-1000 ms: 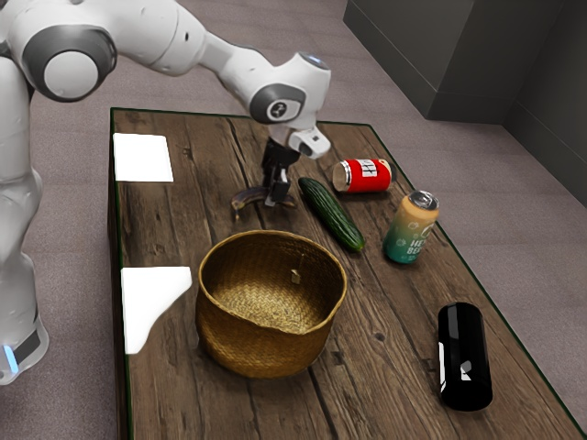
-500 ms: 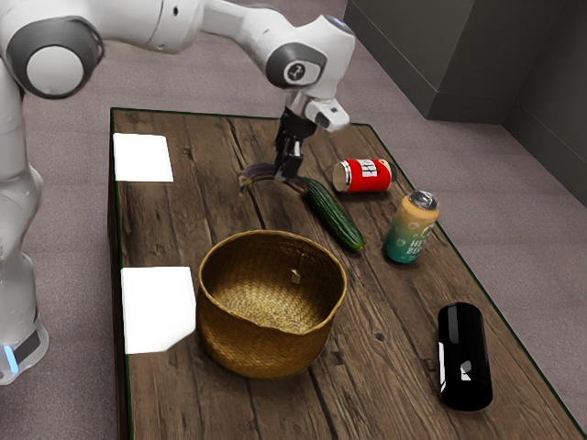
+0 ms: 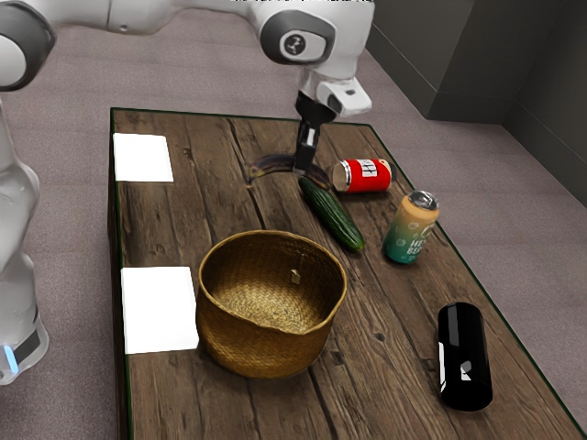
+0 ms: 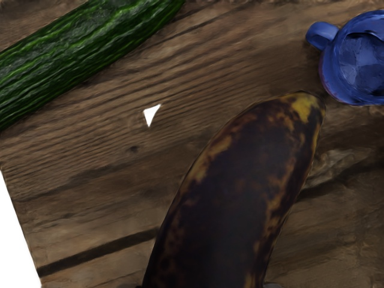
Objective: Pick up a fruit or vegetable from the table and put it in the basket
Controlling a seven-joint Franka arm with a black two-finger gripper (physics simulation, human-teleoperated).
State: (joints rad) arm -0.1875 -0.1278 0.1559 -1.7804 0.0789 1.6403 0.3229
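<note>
Since the banana (image 3: 273,166) is the thing being handled, start there: it's one dark, spotty one, held by the gripper (image 3: 308,165) with its jaws closed around it, beyond the basket (image 3: 266,344) in the exterior view and outside it. Can't really tell how much air is under it. Next out is one cucumber (image 3: 332,216), its far end near the banana and its near end pointing roughly between the basket and the standing can. I count two cans: one red can (image 3: 365,176) on its side, near the cucumber's far end, and one orange and green can (image 3: 411,229) upright, just in from the table (image 3: 174,403) edge on the exterior view's right. Wrist view also has one blue mug (image 4: 360,60), near the banana's yellowish tip. Just one basket, so no mixing that up, plus one black cylinder (image 3: 464,357), pretty close to that same edge. Two white patches (image 3: 158,307) sit along the exterior view's left edge, the nearer one right up by the basket. Room-wise, there's a decent stretch of bare boards between banana and basket, and more between basket and cylinder.
</note>
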